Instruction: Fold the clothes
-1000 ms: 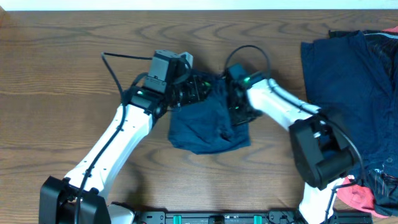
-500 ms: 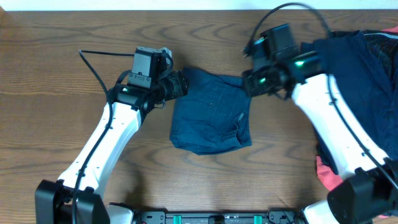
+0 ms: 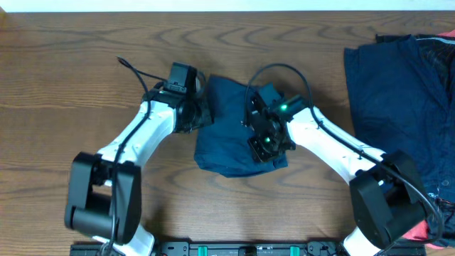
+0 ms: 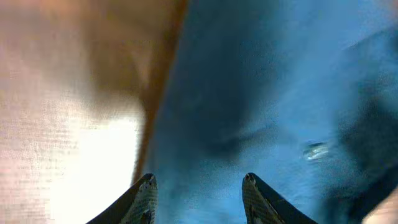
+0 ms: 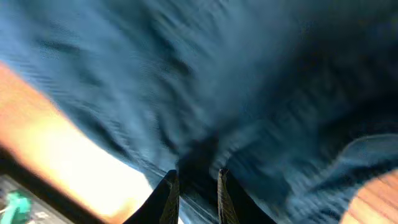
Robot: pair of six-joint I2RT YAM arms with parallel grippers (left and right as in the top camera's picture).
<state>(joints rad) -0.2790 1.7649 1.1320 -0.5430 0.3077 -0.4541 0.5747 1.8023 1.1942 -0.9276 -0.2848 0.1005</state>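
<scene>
The navy shorts (image 3: 226, 151) lie folded into a small bundle at the table's middle. My left gripper (image 3: 202, 110) is open at the bundle's upper left edge; in the left wrist view its fingertips (image 4: 198, 185) straddle the blue cloth (image 4: 249, 93) beside bare wood. My right gripper (image 3: 265, 142) is on the bundle's right side; in the right wrist view its fingertips (image 5: 195, 177) stand close together over a dark fold of the navy cloth (image 5: 217, 74), holding nothing.
A pile of other clothes lies at the right edge: a large navy garment (image 3: 394, 107), a dark striped piece (image 3: 439, 50) behind it, a coral-red piece (image 3: 416, 229) at the front right. The brown wooden table (image 3: 71, 71) lies bare to the left.
The right arm swung back from the upper right and came down onto the bundle's right side. The left gripper moved left and down onto the bundle's left edge.
</scene>
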